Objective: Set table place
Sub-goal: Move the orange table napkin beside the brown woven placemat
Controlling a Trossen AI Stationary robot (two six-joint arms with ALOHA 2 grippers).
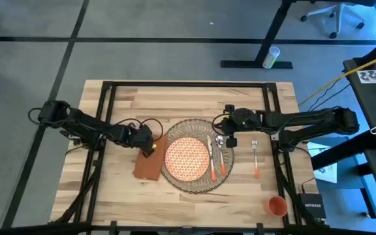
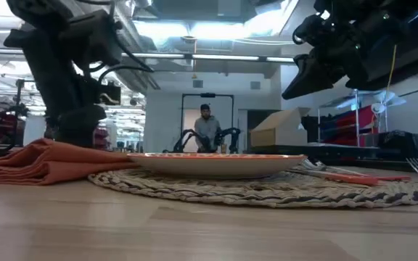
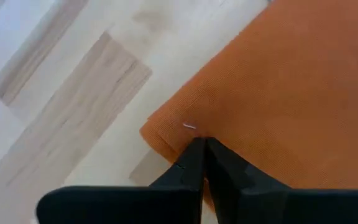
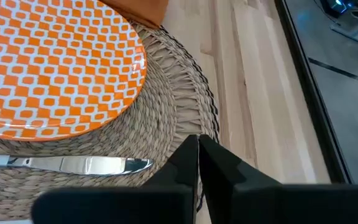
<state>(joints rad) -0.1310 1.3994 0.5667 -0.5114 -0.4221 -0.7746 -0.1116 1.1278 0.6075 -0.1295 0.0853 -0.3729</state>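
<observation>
Overhead and table-level views of a place setting. The table (image 1: 175, 98), light wooden planks in a black frame, carries the whole arrangement toward its near middle.

The round woven placemat (image 1: 196, 127) lies centrally, and the orange patterned plate (image 1: 187, 158) sits on it, slightly left of the mat's centre, leaving a wide band of weave bare on the right.

The rust-orange napkin (image 1: 147, 163) lies flat on the wood just left of the placemat, its right edge touching or slightly overlapping the mat's rim; in the low view it appears as a folded mound beside the plate.

The knife (image 1: 222, 156) and spoon (image 1: 213, 161) lie side by side on the right part of the placemat, just right of the plate, orange handles pointing to the near edge. The fork (image 1: 255, 158) lies on bare wood to the right of the mat, apart from it, handle also near. The small orange cup (image 1: 277, 206) stands well apart at the near right corner.

The left gripper (image 3: 201, 149) is down at the far end of the napkin; its fingers are pressed together with their tips at the cloth's corner, and whether a fold is pinched between them cannot be told.

The right gripper (image 4: 197, 146) hangs above the far right rim of the placemat, over the cutlery heads, fingers closed against each other and holding nothing.

A person (image 2: 207, 127) stands in the room beyond the table.
</observation>
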